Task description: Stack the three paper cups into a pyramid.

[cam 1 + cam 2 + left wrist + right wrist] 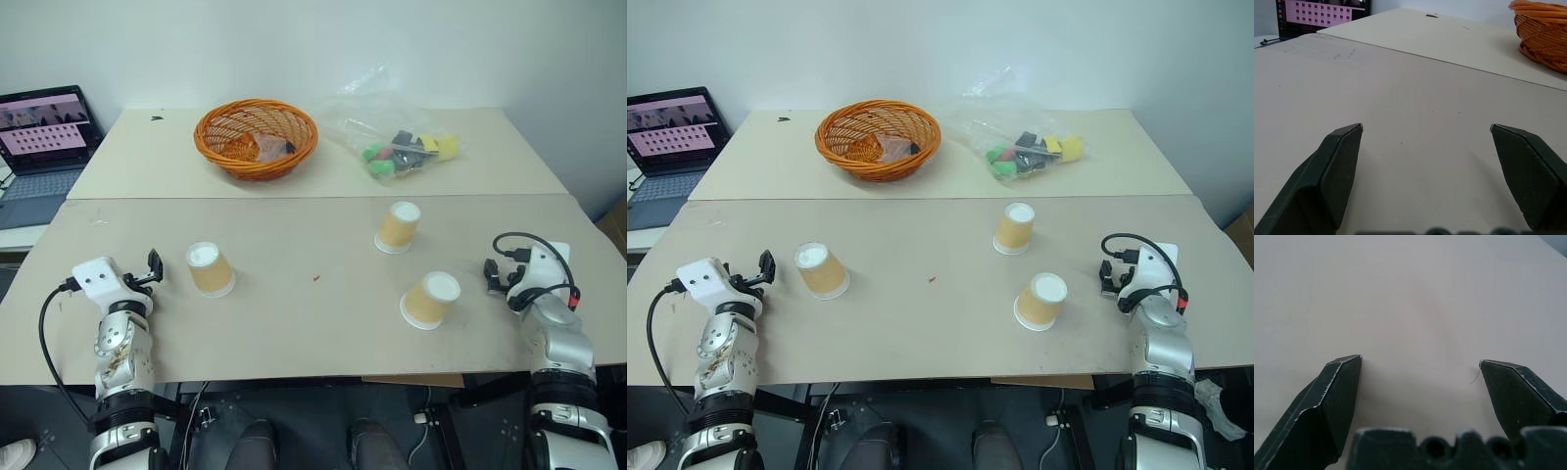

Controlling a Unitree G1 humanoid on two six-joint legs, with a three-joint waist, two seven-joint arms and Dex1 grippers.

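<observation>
Three tapered paper cups, tan sides and white bases, stood upside down and well apart on the near counter [294, 323]: left cup [210, 268] just beside the left claw [154, 264], far cup [398, 226] right of centre, near cup [430, 299] closer to the front edge. Wide bare beige surface lay between them, smooth and matte. Left claw hovered low with fingers [1337, 166] spread wide, nothing held. Right claw [497, 276] likewise gaped empty near the counter's right edge, fingers [1334, 396] black and wedge-shaped. Beyond a seam, on the far counter, sat a round woven orange wicker basket [256, 137] and a crinkled clear plastic bag [392, 137] of coloured items. Open laptop [44, 137] off the left edge.
</observation>
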